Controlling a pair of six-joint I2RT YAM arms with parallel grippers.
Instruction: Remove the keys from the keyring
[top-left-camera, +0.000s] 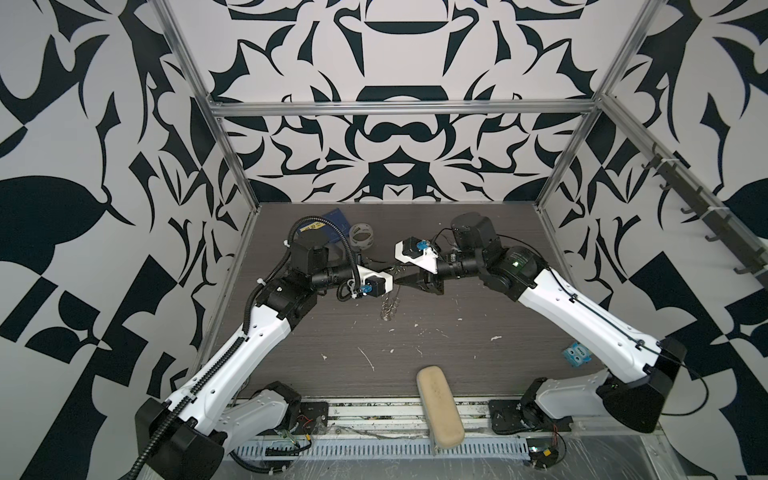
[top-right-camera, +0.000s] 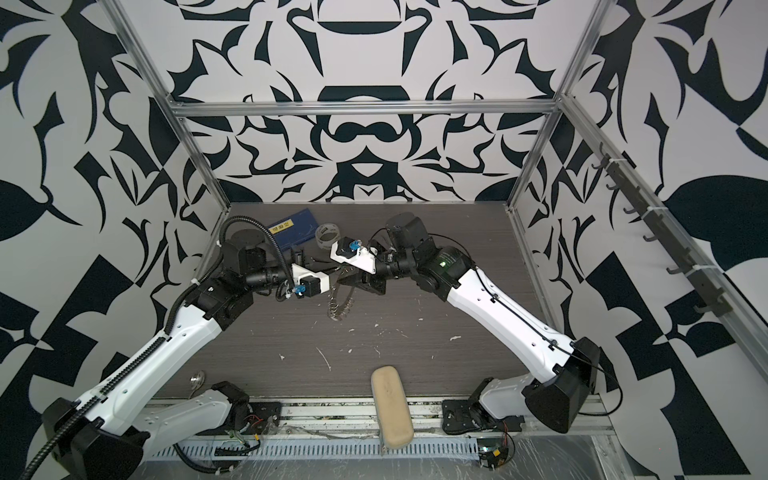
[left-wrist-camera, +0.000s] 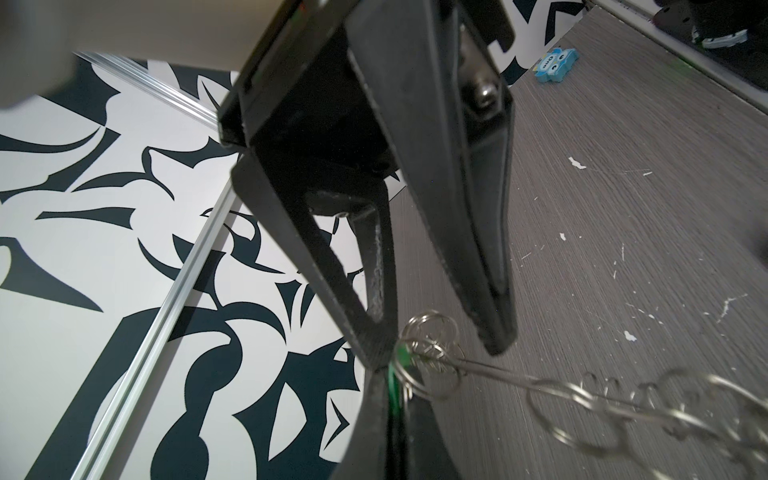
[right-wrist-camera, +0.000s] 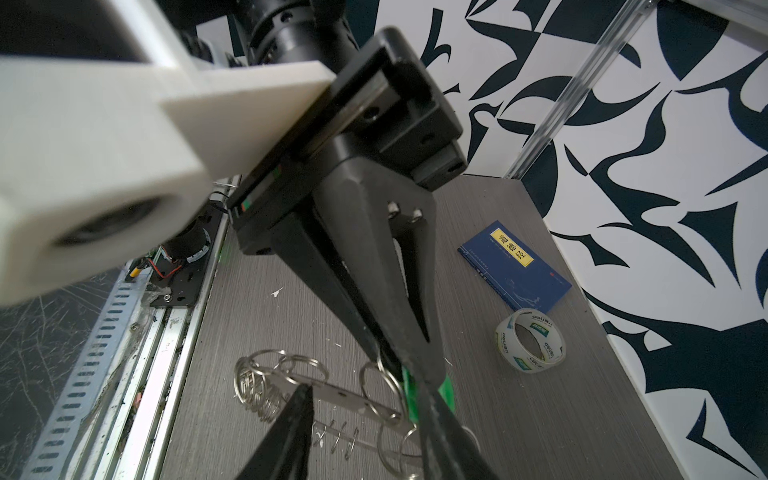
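Green key (left-wrist-camera: 401, 356): clenched in left gripper (left-wrist-camera: 390, 368), likely to pull it free. Grey keyring (left-wrist-camera: 540, 380): right gripper (left-wrist-camera: 434, 338) straddles it, jaws apart, seemingly poised to brace.

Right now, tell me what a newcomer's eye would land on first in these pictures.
The loud black-and-white patterned walls wrap three sides of the table. Above mid-table the two grippers meet tip to tip: the left gripper is shut on the green key, while the right gripper stands open around the keyring, whose wire loops dangle below.
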